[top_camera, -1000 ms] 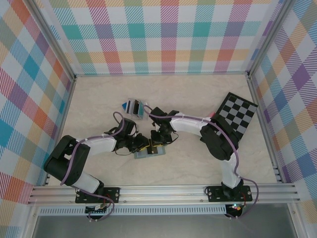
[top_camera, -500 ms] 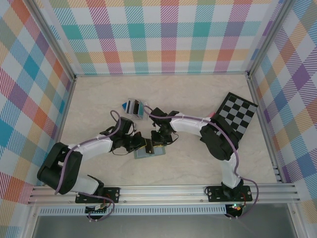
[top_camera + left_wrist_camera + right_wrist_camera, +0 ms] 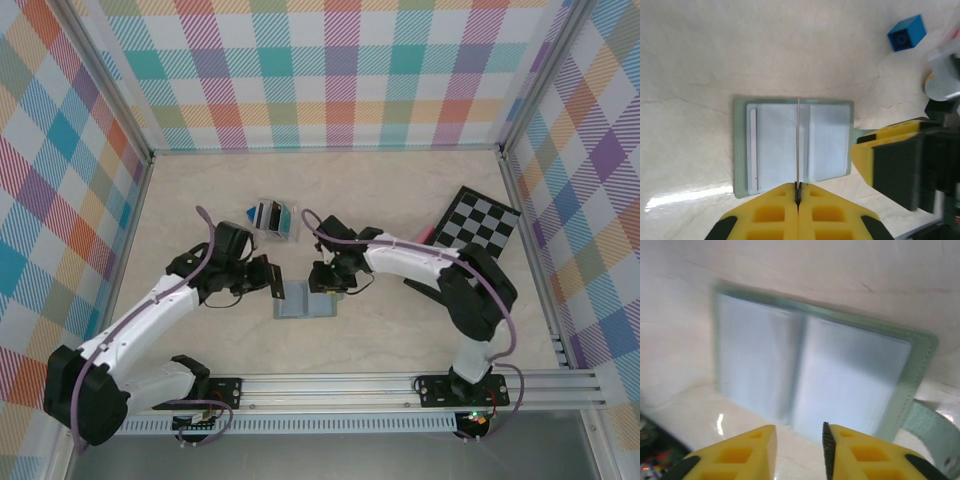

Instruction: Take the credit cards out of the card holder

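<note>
Card holder point(image 3: 827, 145) is seen lying open and flat on the table point(image 3: 700, 55), centre of the left wrist frame; in the top view it sits lower centre, between the two grippers. Pale blue-grey inner panels are turned up, framed by a grey-green border. One white card edge point(image 3: 753, 150) is seen tucked in the left-hand pocket; contents of the right-hand pocket cannot be made out. Left gripper point(image 3: 798, 192) is clamped shut on a thin card point(image 3: 798, 145), held edge-on so that just a line is seen across the holder's fold; its face and colour cannot be told. Right gripper point(image 3: 799, 431) is seen at the holder's edge, bottom of the right wrist frame, fingers parted with nothing between them; contact cannot be told. That view is blurred, and a grey-green strip point(image 3: 932, 432) at lower right is cut off by the frame. Clear stand point(image 3: 272, 216) with upright cards is found up and left of the holder in the top view, apart from it; card count cannot be told. Blue block point(image 3: 907, 32) is seen upper right of the left wrist frame. Checkerboard point(image 3: 480, 226) is seen at right of the top view.
</note>
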### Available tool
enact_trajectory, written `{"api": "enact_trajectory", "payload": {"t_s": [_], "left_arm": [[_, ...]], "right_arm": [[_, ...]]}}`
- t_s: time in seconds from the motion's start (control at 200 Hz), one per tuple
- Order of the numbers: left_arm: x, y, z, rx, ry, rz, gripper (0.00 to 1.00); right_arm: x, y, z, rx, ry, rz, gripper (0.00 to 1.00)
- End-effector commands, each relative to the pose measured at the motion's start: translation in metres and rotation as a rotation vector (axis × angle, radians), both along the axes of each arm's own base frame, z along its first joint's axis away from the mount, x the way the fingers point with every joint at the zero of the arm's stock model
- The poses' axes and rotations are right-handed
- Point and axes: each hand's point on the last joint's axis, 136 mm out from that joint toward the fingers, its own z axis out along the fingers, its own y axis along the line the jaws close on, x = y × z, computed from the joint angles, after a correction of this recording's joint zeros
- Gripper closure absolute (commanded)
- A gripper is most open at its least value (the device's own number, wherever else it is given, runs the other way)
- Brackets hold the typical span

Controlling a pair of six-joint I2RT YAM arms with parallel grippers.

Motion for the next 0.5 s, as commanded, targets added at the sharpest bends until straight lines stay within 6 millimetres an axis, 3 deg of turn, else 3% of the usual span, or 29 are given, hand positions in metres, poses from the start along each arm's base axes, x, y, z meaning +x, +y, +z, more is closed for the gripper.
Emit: {"api": "enact_trajectory", "payload": {"t_s": [0.0,0.22,0.375,0.495], "left_arm": [[-0.002,0.028,0.020,0.130,-0.042,0.029,1.00],[0.021,0.033,0.062,0.187,-0.172,0.027,1.00],[0.052,0.027,0.072,0.232,-0.237,-0.019,1.00],[0.086,0.021,0.068,0.277,-0.240,-0.044,1.00]], "right_arm": [[0.008,0.003,0.044,0.095,-0.087,-0.011,0.56],[0.018,-0.019,0.075,0.112,-0.158,-0.098,0.23],[0.031,-0.041,0.083,0.075,-0.198,-0.152,0.01],[0.047,-0.057,0.082,0.055,-0.213,-0.202,0.00]]}}
